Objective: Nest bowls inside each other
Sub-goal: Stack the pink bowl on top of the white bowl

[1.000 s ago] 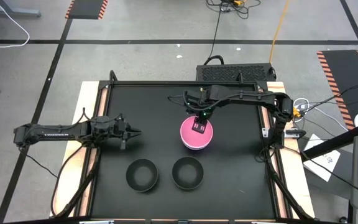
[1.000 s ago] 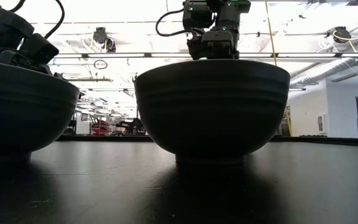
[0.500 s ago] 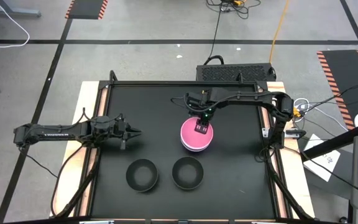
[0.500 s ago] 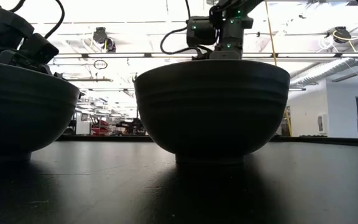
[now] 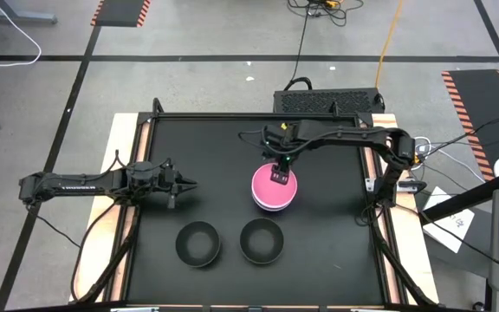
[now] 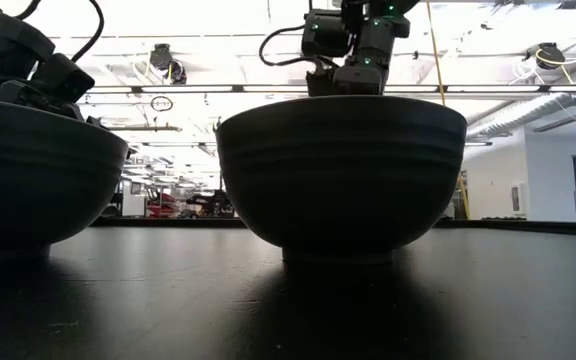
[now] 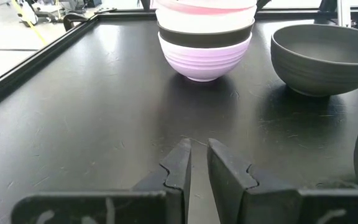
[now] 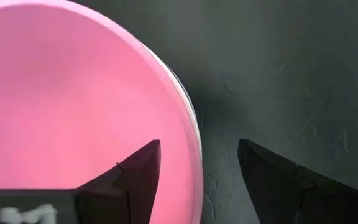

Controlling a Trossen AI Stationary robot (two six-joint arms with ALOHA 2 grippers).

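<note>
The right gripper (image 5: pixel 279 176) hangs over the far rim of the pink bowl (image 5: pixel 273 186), a little right of the middle of the high view, its fingers spread apart with one over the pink inside and the other outside the rim above the bare surface (image 5: pixel 206 156); it holds nothing. Its arm reaches in from the right edge of the surface, the long link running level across the upper part of the frame and bending down at the wrist above the bowl. The pink bowl is smooth and round and sits on top of a nested stack (image 7: pixel 205 37): in the left wrist view a white bowl, then a dark one, then a lavender bowl with fine ridges around its wall show beneath it, the lavender one standing on the surface. The left gripper (image 5: pixel 189 184) lies low at the middle left of the high view, its arm stretched straight in from the left edge, its fingers drawn close with only a thin slit between them and nothing in it. Two black bowls stand apart from the stack in the lower middle of the high view, one on the left (image 5: pixel 197 243) and one on the right (image 5: pixel 262 240), both upright, empty and faintly ribbed. The surface is matte black and lightly scuffed.
</note>
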